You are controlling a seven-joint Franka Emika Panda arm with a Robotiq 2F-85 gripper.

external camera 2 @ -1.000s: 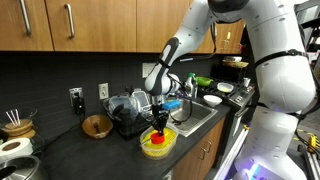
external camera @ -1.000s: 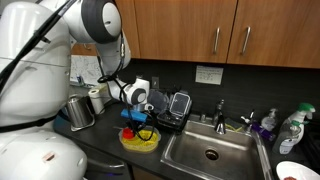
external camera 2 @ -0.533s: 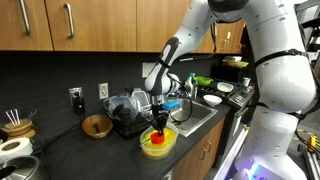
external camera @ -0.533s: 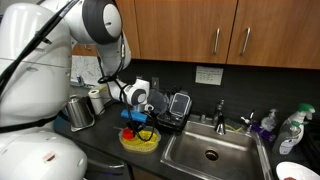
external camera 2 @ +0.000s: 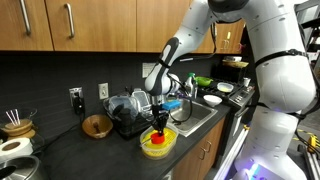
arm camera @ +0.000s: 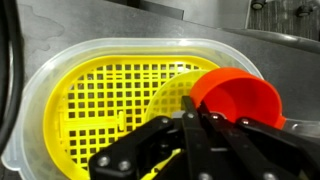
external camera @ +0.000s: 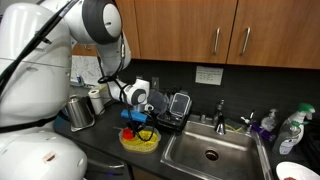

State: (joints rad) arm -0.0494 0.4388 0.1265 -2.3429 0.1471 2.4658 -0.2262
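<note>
My gripper (arm camera: 191,114) is pinched shut just above the yellow strainer (arm camera: 100,100), fingertips at the rim of the red cup (arm camera: 242,102).

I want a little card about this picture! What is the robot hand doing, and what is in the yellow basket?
Place: kitchen, beside the sink
Gripper: shut, over the yellow basket
Nearest thing: red cup, at its rim; grip unclear
In the basket: red cup, yellow round piece
Basket sits in: clear tub
</note>
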